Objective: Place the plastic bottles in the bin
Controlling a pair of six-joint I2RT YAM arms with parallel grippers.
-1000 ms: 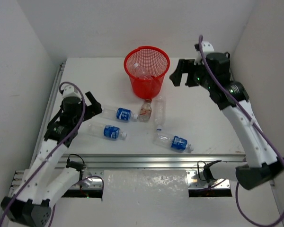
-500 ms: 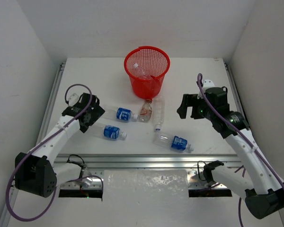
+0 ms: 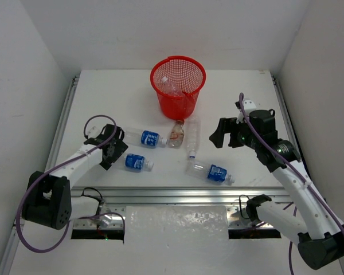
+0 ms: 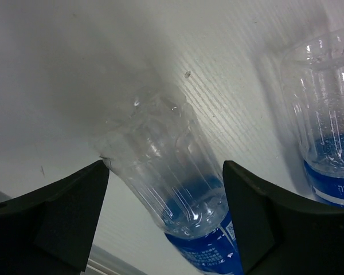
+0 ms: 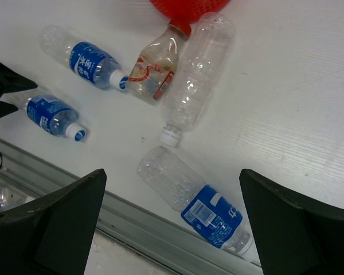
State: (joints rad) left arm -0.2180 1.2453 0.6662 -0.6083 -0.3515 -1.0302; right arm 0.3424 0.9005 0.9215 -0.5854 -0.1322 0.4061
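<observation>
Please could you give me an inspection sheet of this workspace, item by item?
Surface: white table.
Job's things: red bin holds one bottle; five bottles lie flat on the table, on its near side.
Clutter: nothing seen.
Grippers: left gripper open astride the base of a blue-label bottle; right gripper open, holding nothing.
Cables: purple cables run along both arms.
Surroundings: white walls; metal rail at near edge.

Five clear bottles [image 3: 192, 133] flat beside upright red mesh bin [image 3: 186, 103], sixth inside.
</observation>
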